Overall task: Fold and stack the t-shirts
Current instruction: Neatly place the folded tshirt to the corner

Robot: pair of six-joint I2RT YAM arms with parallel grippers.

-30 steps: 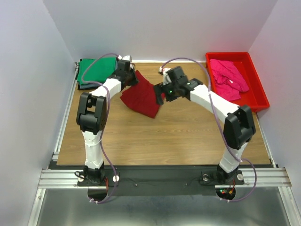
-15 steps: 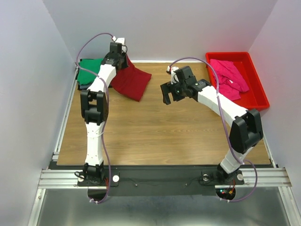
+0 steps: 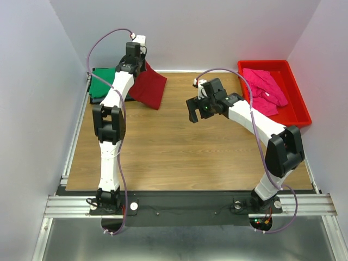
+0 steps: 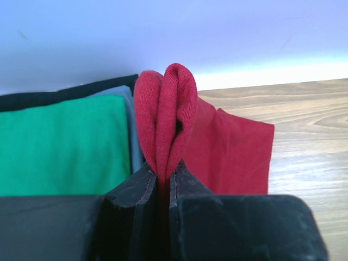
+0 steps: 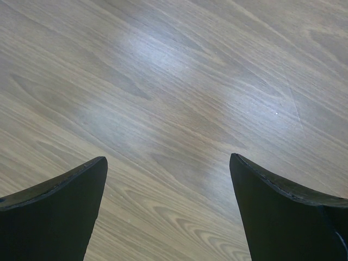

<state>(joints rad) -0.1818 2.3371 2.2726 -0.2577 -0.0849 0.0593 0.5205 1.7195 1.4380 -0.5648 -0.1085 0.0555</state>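
The table (image 3: 185, 157) under me is a light wood-grain board. Pale walls (image 3: 190, 32) box it in at 9, 12 and 3 o'clock, and a metal rail (image 3: 185, 202) runs along the 6 o'clock edge where my bases are bolted. A red tray (image 3: 302, 111) sits in the 2 o'clock corner with the pink t-shirt (image 3: 263, 89) crumpled inside it. The green t-shirt (image 3: 103, 82) lies folded flat in the 10 o'clock corner, and a darker cloth edge (image 4: 65, 98) shows beneath it. My left gripper (image 4: 166, 176) is clamped on a bunched fold of the maroon t-shirt (image 3: 151, 88). The maroon cloth hangs from my fingers near 11 o'clock as a smooth folded panel, its lower part draping onto the wood just beside the green one. My right gripper (image 5: 167, 160) hovers over bare wood near the centre, its fingers spread wide apart.
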